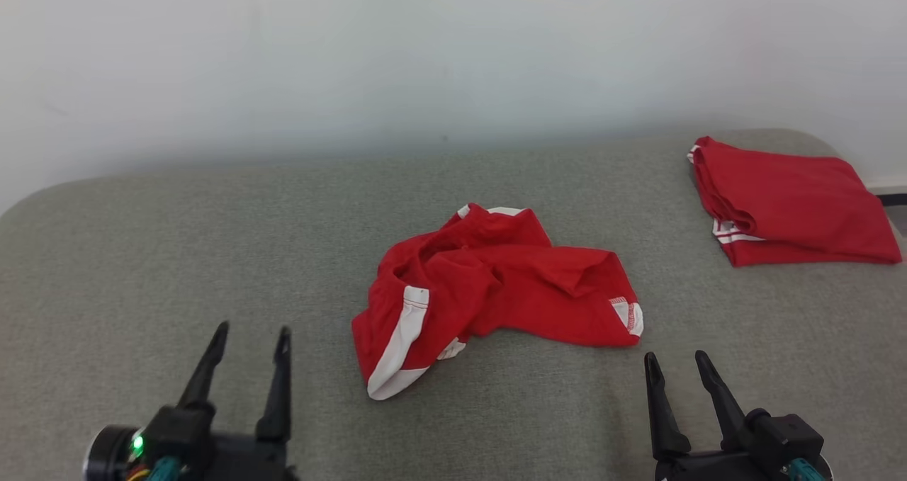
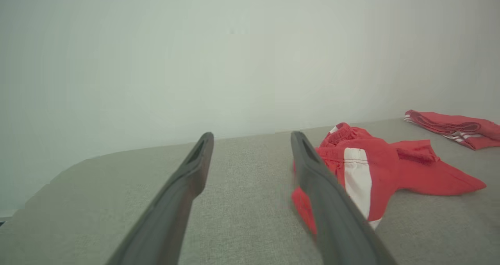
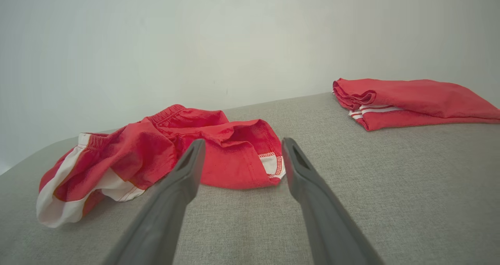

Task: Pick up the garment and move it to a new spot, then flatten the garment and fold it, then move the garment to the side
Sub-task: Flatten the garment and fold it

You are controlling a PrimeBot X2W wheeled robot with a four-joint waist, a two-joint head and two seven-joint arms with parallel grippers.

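Two pincers rise from the bottom of the head view, each with its fingers spread wide and nothing between them. The left pincer [image 1: 253, 329] is at the lower left of the frame and the right pincer [image 1: 674, 357] at the lower right, both over the grey fabric-covered table [image 1: 142, 254].

A crumpled red garment [image 1: 489, 283] with white side panels lies bunched in the middle of the frame, between the two pincers and a little further up. Its white-edged lower corner is right of the left pincer's tips, clearly apart from them. Its right hem, with a small white patch, is just up and left of the right pincer's tips, near but not touching.

In the left wrist view the garment [image 2: 383, 167] is at the right of the frame, partly hidden behind the right-hand finger of the pincer [image 2: 252, 136]. In the right wrist view it [image 3: 156, 152] spreads across the centre and left, and its stitched hem shows in the gap of that pincer [image 3: 243, 142].

A folded red cloth [image 1: 786, 201] lies at the upper right, well apart.
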